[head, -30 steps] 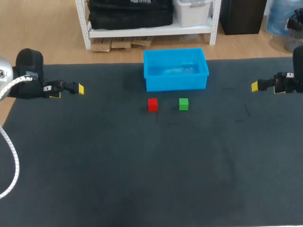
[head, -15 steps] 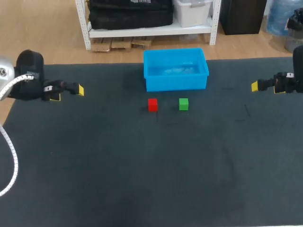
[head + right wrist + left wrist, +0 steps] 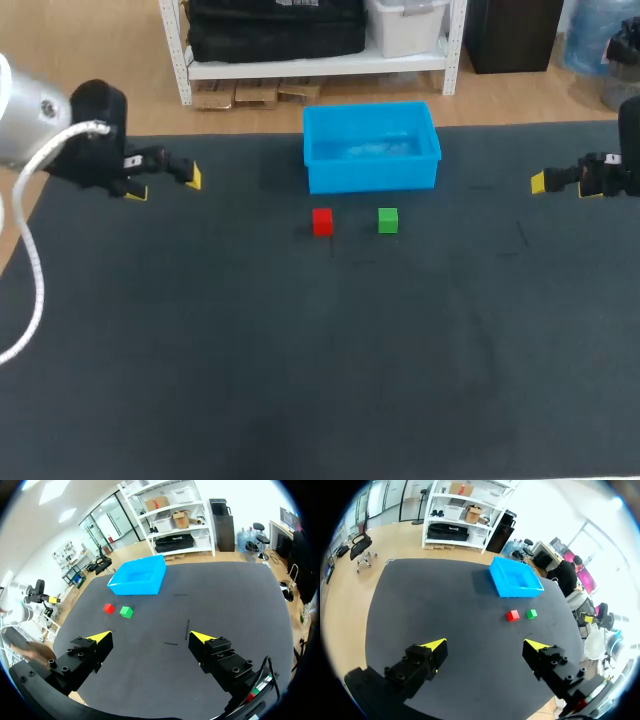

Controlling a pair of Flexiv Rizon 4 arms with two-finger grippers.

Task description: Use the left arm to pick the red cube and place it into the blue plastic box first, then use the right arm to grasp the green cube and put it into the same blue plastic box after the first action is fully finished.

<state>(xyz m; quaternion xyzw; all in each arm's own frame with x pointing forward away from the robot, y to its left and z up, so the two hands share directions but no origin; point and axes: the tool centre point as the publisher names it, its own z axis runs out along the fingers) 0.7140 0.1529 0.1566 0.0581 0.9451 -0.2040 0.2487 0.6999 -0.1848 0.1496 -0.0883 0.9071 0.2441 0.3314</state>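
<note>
Left tool (image 3: pixel 164 185), jaws apart, well clear of red cube (image 3: pixel 322 221)

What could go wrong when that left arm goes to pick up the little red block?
The red cube sits close beside the green cube, so the wide-open left gripper might nudge the green one as it comes down around the red. Both cubes also lie just in front of the blue plastic box, so the gripper could bump its front wall and shift it.

head view | edge-cut | right arm (image 3: pixel 630 140) (mostly) | left arm (image 3: pixel 40 120)
</note>
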